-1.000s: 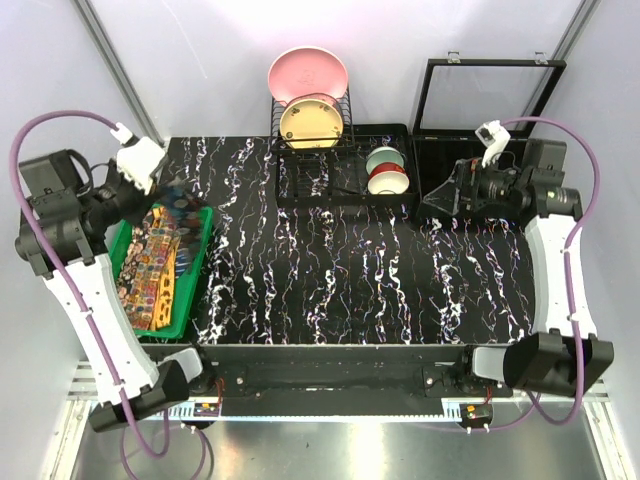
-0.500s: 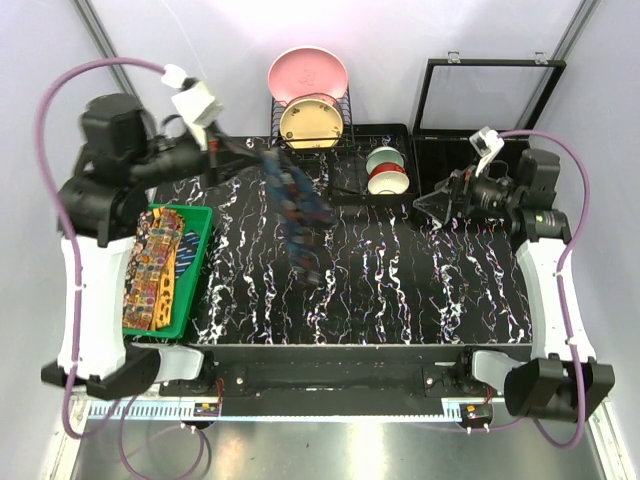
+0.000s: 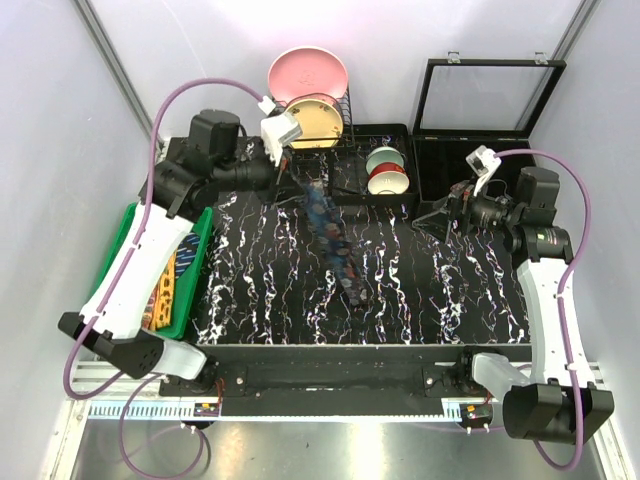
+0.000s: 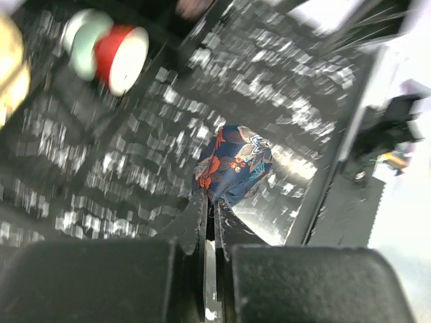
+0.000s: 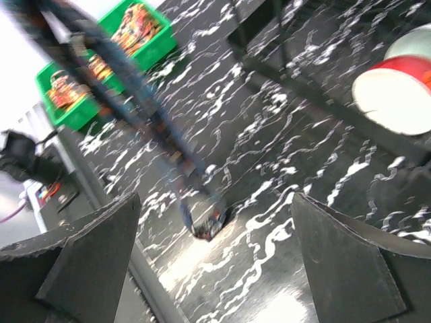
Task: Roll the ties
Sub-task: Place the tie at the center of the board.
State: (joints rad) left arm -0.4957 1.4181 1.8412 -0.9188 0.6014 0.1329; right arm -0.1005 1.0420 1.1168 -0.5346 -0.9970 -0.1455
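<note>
My left gripper [image 3: 285,172] is shut on one end of the dark blue tie [image 3: 335,245], which hangs from it in the air over the middle of the black marbled table [image 3: 440,280], its lower end near the front. In the left wrist view the tie [image 4: 236,161] shows just beyond the closed fingertips [image 4: 210,202]. In the right wrist view the tie [image 5: 145,101] is a blurred strip with its tip [image 5: 207,222] near the table. My right gripper [image 3: 432,215] is open and empty at the right. Yellow-orange paisley ties [image 3: 165,290] lie in the green bin [image 3: 195,290].
A dish rack [image 3: 310,130] with pink and yellow plates stands at the back centre. A black tray with stacked bowls [image 3: 387,172] is beside it. An open black case [image 3: 490,95] stands at the back right.
My left arm has swung further right over the table with the dark blue tie, whose hanging end now reaches further right and towards the front. My right gripper has barely moved.
</note>
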